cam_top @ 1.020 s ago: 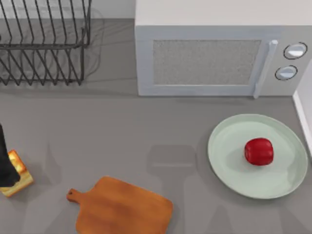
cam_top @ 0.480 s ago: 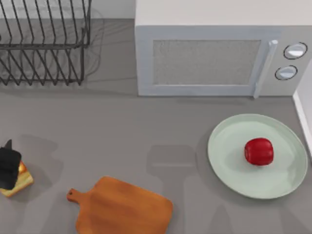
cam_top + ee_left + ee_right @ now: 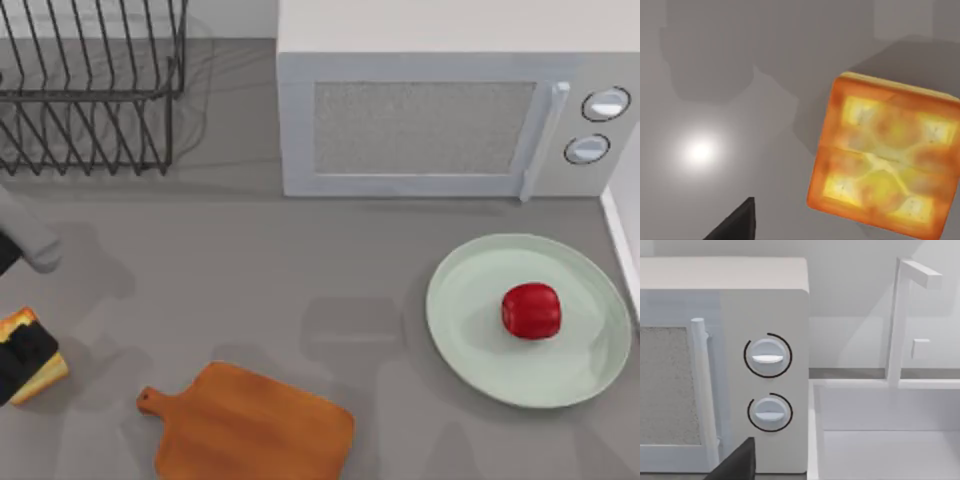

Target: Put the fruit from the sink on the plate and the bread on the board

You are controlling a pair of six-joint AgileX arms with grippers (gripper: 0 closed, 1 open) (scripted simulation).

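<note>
Top view puts my left gripper (image 3: 22,357) at the far left edge of the picture, right over the bread (image 3: 30,352), with dark fingers across the toasted top. I cannot tell from these pictures whether the fingers are spread or closed on it.

The main risk, as I judge it, is a poor hold on the chunk. In the left wrist view the bread (image 3: 887,157) sits off to one side of the camera's centre and is turned at an angle, so the fingers may meet it on corners rather than flat sides. That could twist it or let it slip on the way up. It also lies so close to the top view's left edge that a nudge could push it out of sight. The board (image 3: 250,425) lies near the bread, to its right along the front edge, with its handle pointing toward the bread, so the carry is short. A loose grip could still drop the chunk short of the wood.

The fruit (image 3: 531,310) already rests on the plate (image 3: 470,345) at the right. My right arm is parked, its wrist camera facing the microwave (image 3: 725,365) and the sink (image 3: 890,435).
</note>
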